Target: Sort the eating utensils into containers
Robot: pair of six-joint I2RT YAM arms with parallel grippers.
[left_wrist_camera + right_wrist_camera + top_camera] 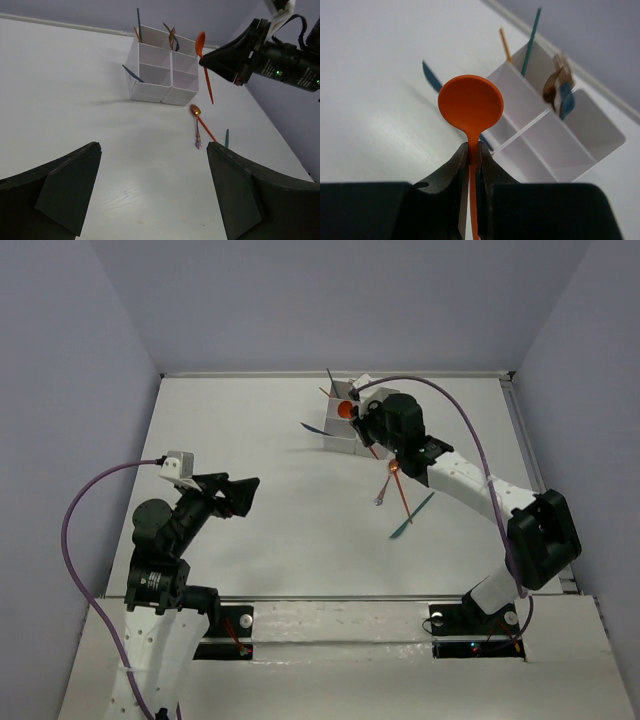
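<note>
The right tool (474, 150) gripped the orange spoon (470, 102) by its handle, bowl up, beside the containers (602, 152); the left tool (152, 147) stood open. The handle needed aligning over one compartment before release.

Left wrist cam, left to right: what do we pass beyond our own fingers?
Jutting teal utensil → white container → orange spoon pinched in the right gripper → lying teal utensil. The brown spoon lying below the held one overlaps it; skipped.
</note>
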